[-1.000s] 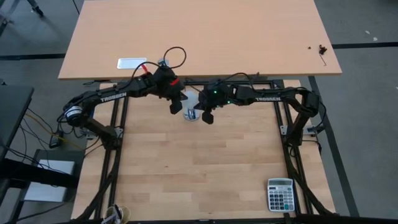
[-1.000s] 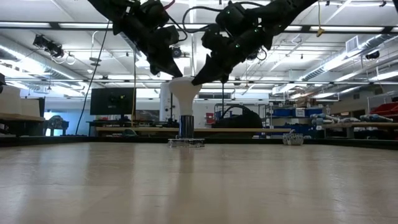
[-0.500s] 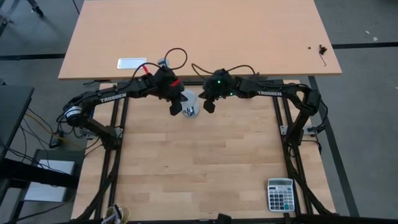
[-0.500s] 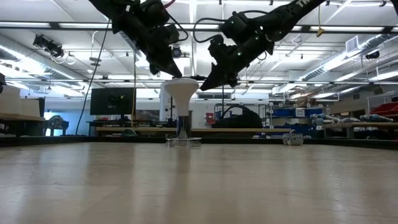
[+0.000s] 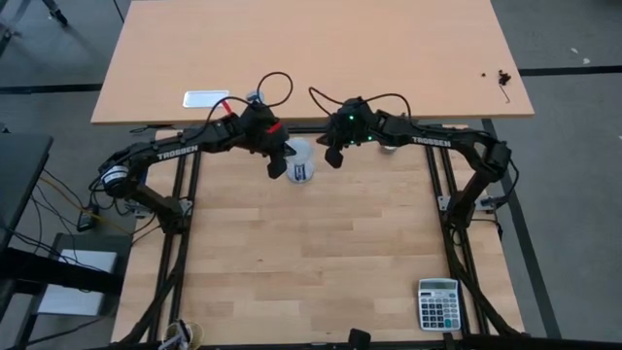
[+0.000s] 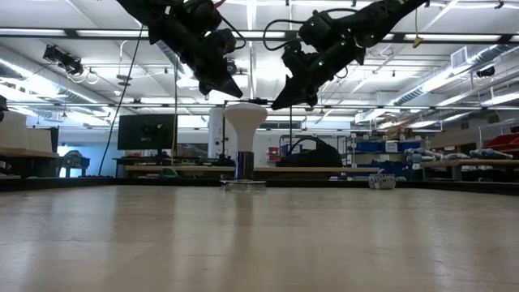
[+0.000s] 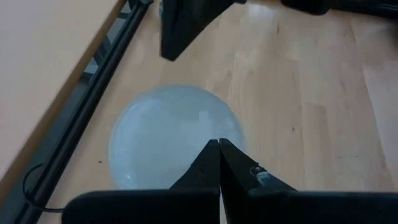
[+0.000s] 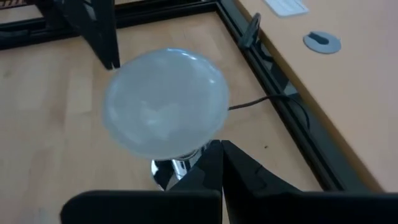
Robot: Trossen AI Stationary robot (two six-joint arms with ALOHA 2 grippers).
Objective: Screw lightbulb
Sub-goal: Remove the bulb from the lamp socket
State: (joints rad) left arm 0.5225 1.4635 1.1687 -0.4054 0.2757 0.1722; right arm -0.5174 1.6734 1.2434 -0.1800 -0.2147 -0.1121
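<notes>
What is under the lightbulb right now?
The lightbulb stands upright on a chrome socket resting on a flat base on the table. The threaded joint inside the socket is hidden.

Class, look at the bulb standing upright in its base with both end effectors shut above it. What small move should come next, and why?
Probably open the right end effector and lower it around the lightbulb head. Both it and the left end effector hang shut, apart from the bulb, so nothing can turn it.

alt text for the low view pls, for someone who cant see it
A white lightbulb stands upright on its metal socket on the wooden table, held by neither arm. The shut left tool and shut right tool hang just above it, one on each side. A workshop with shelves and ceiling lights fills the background.
</notes>
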